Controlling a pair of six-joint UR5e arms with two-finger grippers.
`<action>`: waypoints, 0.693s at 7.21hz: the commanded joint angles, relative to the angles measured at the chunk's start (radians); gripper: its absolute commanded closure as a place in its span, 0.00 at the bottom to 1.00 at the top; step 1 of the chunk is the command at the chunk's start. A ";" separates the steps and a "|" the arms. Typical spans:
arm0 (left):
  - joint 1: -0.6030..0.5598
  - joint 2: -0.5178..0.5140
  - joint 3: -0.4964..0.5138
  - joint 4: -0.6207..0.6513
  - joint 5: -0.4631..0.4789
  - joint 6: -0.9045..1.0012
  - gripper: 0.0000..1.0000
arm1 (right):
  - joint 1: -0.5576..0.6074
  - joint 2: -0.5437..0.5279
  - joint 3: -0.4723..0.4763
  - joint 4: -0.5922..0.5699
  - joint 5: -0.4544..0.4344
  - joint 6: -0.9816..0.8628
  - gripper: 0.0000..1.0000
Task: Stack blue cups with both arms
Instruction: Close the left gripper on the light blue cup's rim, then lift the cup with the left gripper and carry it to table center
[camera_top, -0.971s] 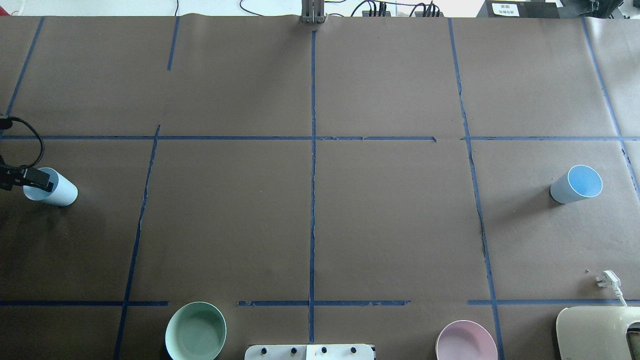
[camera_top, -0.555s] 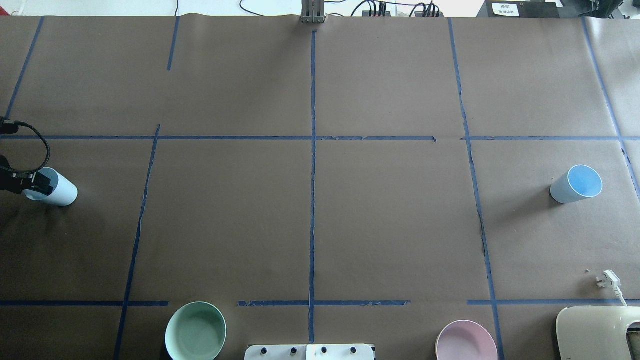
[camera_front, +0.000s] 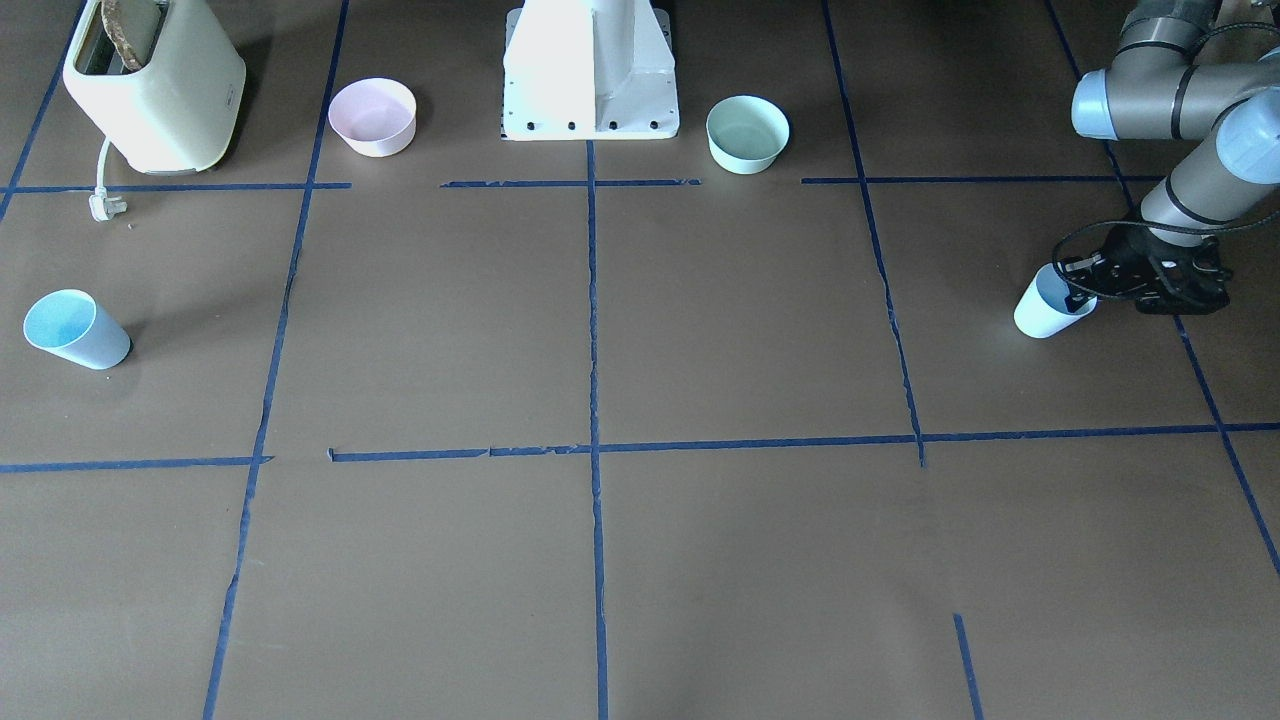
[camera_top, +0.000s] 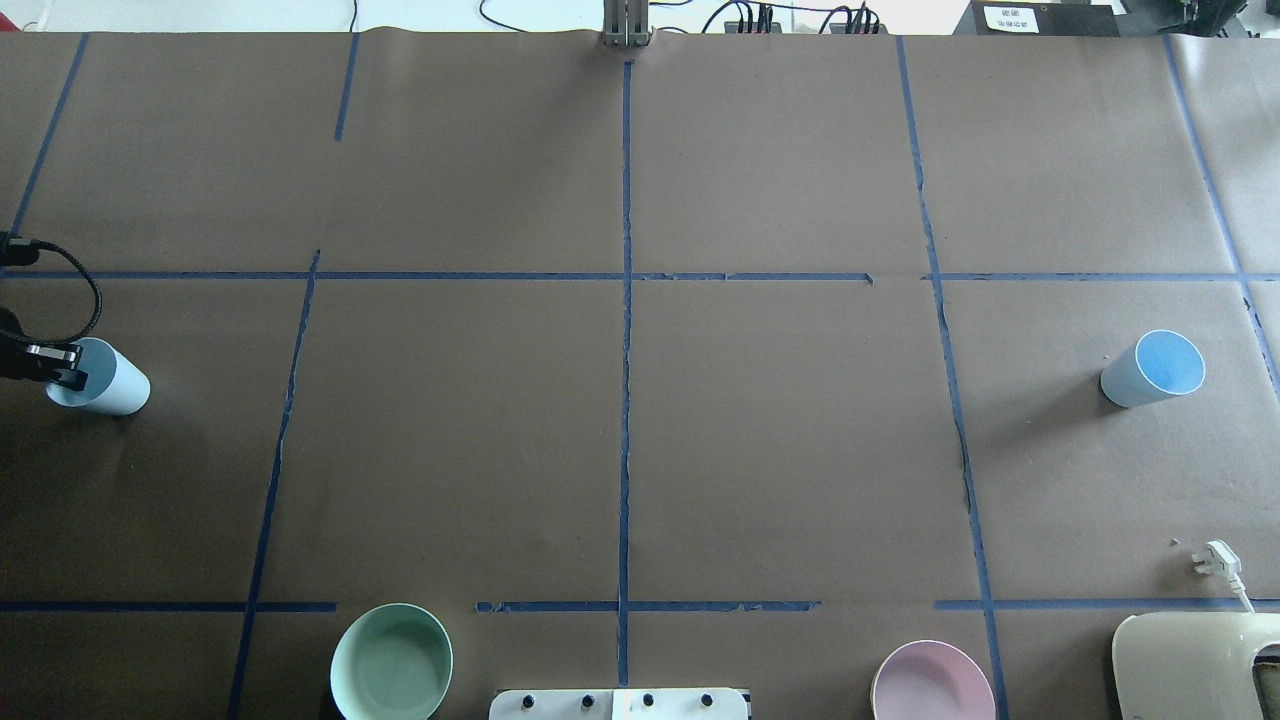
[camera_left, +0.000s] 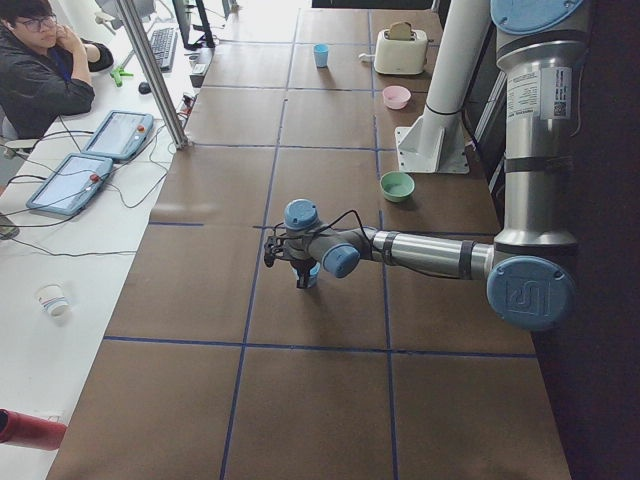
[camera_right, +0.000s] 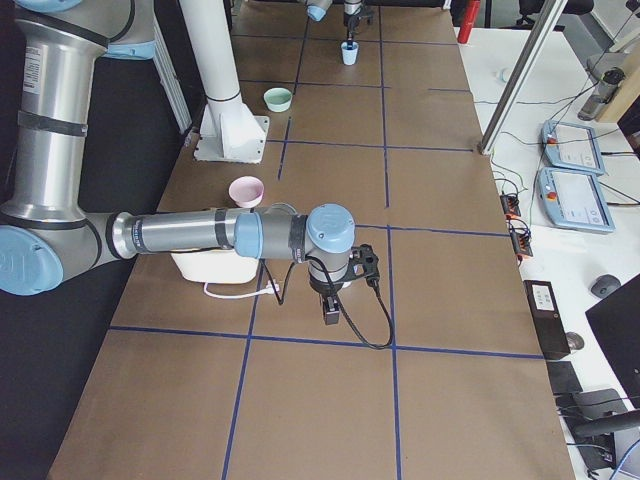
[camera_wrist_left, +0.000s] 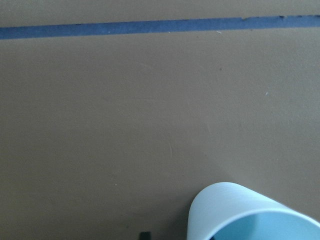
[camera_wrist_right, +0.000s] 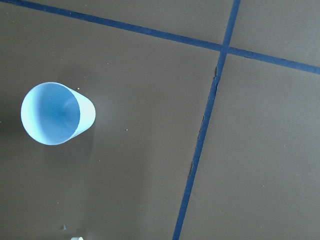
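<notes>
**Exterior front-facing view.** Pale-blue tapered plastic cup A (camera_front: 1040, 318) stands at the right edge of the frame on the brown paper-covered table (camera_front: 700, 560). Pale-blue tapered plastic cup B (camera_front: 76, 331) stands at the far left edge, well apart from it. No stacking is done yet. The left gripper (camera_front: 1083, 284) sits at the mouth of cup A.

**Overhead exterior view.** Cup A is at the middle of the left edge, with the left gripper over its rim. Cup B is at middle right with nothing near it.

**Exterior left view.** The near arm reaches to cup A at frame centre. Cup B shows small at top centre.

**Exterior right view.** The right gripper (camera_right: 331, 305) hangs at lower centre above the table. Its jaw state cannot be told, and no cup is seen in it.

**Left wrist-mounted view.** The rim of cup A fills the lower right. A dark fingertip shows at the bottom edge outside the cup wall, and a dark shape lies inside the mouth. Judgement: the jaws are clamped on the wall.

**Right wrist-mounted view.** Cup B stands upright at the left of the frame. No fingers show.

**Remaining.** Grasp cup B, bring the cups together and nest one in the other.
</notes>
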 joint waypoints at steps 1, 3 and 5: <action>-0.002 -0.020 -0.064 0.056 -0.077 -0.004 1.00 | 0.000 0.000 0.001 -0.001 0.000 0.000 0.00; -0.002 -0.190 -0.144 0.320 -0.074 -0.020 1.00 | 0.000 0.000 0.001 0.001 0.000 0.000 0.00; 0.052 -0.438 -0.145 0.512 -0.067 -0.228 1.00 | 0.000 0.003 0.004 0.001 0.000 -0.001 0.00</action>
